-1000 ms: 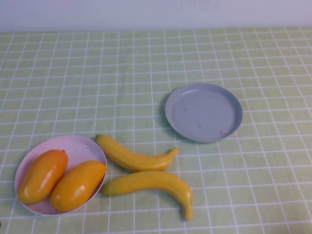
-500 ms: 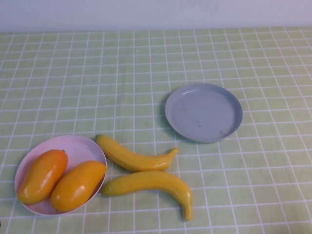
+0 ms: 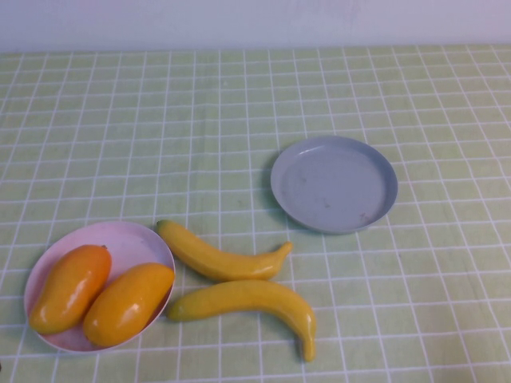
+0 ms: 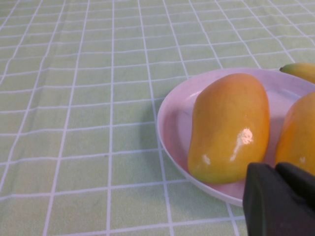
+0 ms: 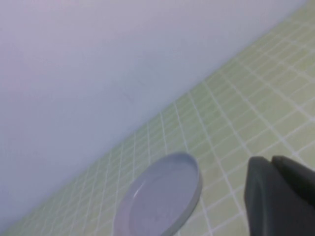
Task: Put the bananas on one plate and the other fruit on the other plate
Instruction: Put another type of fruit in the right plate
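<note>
Two glossy, plump orange-yellow fruits [image 3: 70, 288] [image 3: 128, 303] are lying side by side in the shallow pale pink plate [image 3: 136, 237] at near left. Two smooth curved yellow bananas [image 3: 219, 257] [image 3: 247, 302] are resting on the worktop [image 3: 160, 144] just right of it, the nearer one's tip touching the pink rim. The round grey-blue plate [image 3: 334, 183] is sitting bare, farther right. Green checked cloth is covering the worktop; a pale wall [image 3: 255, 20] is running behind. Left gripper [image 4: 278, 196] is hanging by the pink plate, fingers together; right gripper [image 5: 278, 191] is hanging well away from the grey-blue plate, fingers together.
</note>
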Tool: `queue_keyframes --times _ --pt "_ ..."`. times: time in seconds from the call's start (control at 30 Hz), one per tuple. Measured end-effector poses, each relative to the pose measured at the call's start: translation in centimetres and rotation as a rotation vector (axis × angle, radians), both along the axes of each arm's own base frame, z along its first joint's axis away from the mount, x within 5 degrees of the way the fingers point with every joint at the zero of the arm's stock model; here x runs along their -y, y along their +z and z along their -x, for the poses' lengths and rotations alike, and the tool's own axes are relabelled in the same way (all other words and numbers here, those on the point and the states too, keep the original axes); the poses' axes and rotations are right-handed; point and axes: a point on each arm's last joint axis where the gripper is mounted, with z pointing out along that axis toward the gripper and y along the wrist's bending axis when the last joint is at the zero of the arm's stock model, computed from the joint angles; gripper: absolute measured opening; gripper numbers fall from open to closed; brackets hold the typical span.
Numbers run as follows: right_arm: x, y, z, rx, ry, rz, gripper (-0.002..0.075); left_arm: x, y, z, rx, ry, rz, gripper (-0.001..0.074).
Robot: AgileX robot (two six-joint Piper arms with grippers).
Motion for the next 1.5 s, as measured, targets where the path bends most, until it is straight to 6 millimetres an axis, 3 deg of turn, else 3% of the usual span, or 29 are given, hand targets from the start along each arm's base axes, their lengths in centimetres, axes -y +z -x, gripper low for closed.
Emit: queue_keyframes --times 0.13,0.37,0.67,0.77,0.97,1.17,1.3,1.5 --pt "-1.2 0.1 0.2 -0.112 0.136 -0.025 -0.0015 0.0 0.0 0.0 0.0 0.0 0.0 0.0002" --pt "-2.8 5.9 -1.2 -0.284 0.358 0.186 -0.0016 0.0 0.0 0.0 0.0 0.0 -0.001 0.0002" --pt "-3.7 10.0 -7.9 -0.483 0.635 0.62 -0.0015 0.0 0.0 0.0 0.0 0.0 -0.002 0.0002" --pt "-5.4 10.5 -10.2 -0.503 0.757 0.781 0.0004 0.0 0.0 0.0 0.0 0.0 -0.002 0.0002" --pt "-12.2 9.8 -13.8 -0.47 1.014 0.987 0.0192 0.0 0.0 0.0 0.0 0.0 -0.002 0.0002" --pt "-19.6 6.8 -17.7 -0.5 1.193 1.125 0.043 0.0 0.0 0.0 0.001 0.0 -0.011 0.0002" --pt "-23.2 4.4 -20.6 -0.56 1.262 1.165 0.0471 0.0 0.0 0.0 0.001 0.0 -0.015 0.0002" --pt "-25.4 1.5 -23.4 -0.627 1.291 1.209 0.048 0.0 0.0 0.0 0.001 0.0 -0.016 0.0002"
